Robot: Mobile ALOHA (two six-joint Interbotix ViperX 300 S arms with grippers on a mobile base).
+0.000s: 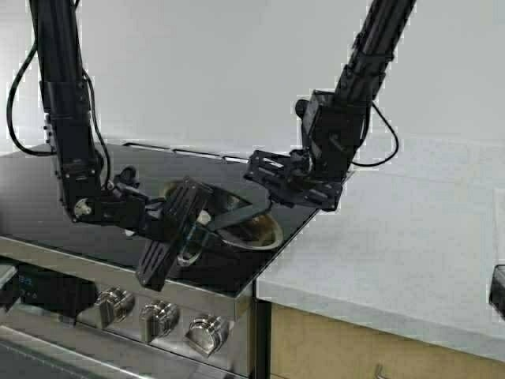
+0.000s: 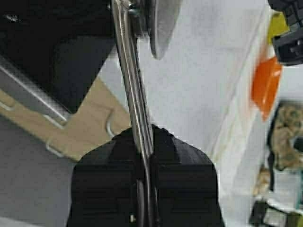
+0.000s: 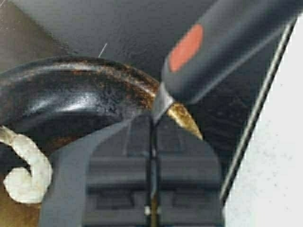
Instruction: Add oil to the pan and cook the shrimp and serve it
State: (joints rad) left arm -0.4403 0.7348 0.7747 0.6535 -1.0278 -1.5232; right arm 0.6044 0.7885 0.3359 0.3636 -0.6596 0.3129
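Note:
The steel pan sits at the front right of the black stovetop, its brown-stained inside showing in the right wrist view. My left gripper is shut on the pan's steel handle. My right gripper is shut on a grey spatula with an orange dot on its handle. The spatula's blade reaches into the pan beside the shrimp. The pale curled shrimp lies on the pan floor. The oil jug is out of view.
A white speckled counter lies to the right of the stove. An orange bowl and other items stand on it in the left wrist view. Steel knobs line the stove front. A dark object sits at the right edge.

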